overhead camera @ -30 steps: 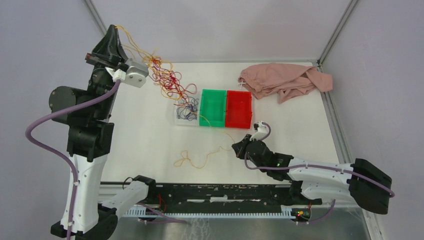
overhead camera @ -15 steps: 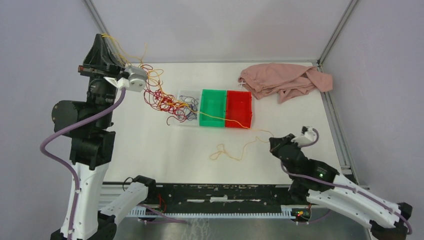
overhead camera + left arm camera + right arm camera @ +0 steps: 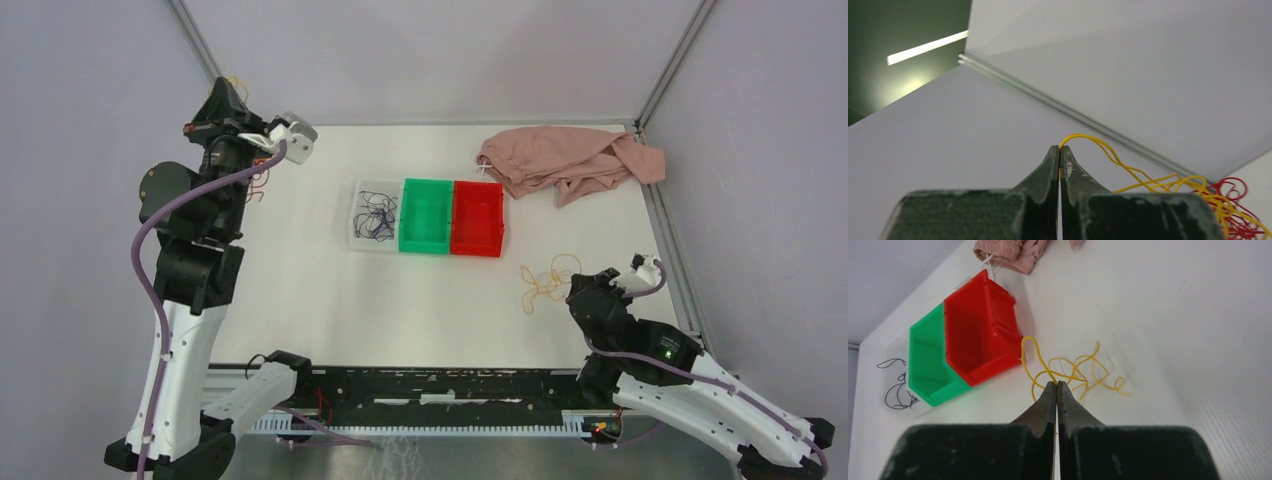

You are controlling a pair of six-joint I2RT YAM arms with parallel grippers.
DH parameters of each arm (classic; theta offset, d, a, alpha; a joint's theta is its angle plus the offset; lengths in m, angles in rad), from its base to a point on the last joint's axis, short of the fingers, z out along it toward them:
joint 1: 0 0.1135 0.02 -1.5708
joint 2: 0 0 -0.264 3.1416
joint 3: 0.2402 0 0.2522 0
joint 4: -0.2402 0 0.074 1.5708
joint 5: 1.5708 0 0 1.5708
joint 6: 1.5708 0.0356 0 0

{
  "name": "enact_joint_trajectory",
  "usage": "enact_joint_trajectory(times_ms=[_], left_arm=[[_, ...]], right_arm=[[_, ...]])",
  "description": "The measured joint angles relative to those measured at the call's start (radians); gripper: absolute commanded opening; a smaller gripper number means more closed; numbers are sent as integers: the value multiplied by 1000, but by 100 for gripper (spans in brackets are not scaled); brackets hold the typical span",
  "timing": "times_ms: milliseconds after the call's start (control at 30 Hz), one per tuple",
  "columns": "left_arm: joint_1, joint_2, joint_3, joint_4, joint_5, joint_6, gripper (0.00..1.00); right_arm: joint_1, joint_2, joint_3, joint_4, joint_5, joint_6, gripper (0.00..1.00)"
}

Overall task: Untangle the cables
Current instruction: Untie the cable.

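My left gripper (image 3: pixel 224 88) is raised at the far left and shut on a yellow cable (image 3: pixel 1108 152). Below it hang more yellow and red cables (image 3: pixel 1235 212). In the top view only a few red loops (image 3: pixel 256 186) show beside the left arm; the rest of the bundle is hidden behind it. My right gripper (image 3: pixel 574 285) is low over the table at the right, shut on one strand of a loose yellow cable (image 3: pixel 545 280) that lies in a small heap (image 3: pixel 1083 370) just ahead of its tips. Dark cables (image 3: pixel 376 216) lie in the clear bin.
A clear bin (image 3: pixel 358 238), a green bin (image 3: pixel 425 215) and a red bin (image 3: pixel 477 220) stand side by side mid-table. A pink cloth (image 3: pixel 565 160) lies crumpled at the back right. Frame rails run along the back and right edges.
The left arm has swung the red and yellow bundle away from the bins to the far left. The right gripper dragged the yellow cable rightward; it now lies heaped, separate from the bundle.
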Motion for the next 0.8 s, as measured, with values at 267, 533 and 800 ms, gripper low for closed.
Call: enact_joint_trajectory(times_ms=[267,533,800], left_arm=[[0,-189,-151,-274,326,-162,3],[0,-368,-425,-486,668,-255,3],[0,-478,-616,-650,779,-168,3]], right_arm=[[-1,138,55,209,-63,-254,0],[-18,335,334,352,-179,-491,0],[-55,586,645,432,-288,-664,0]])
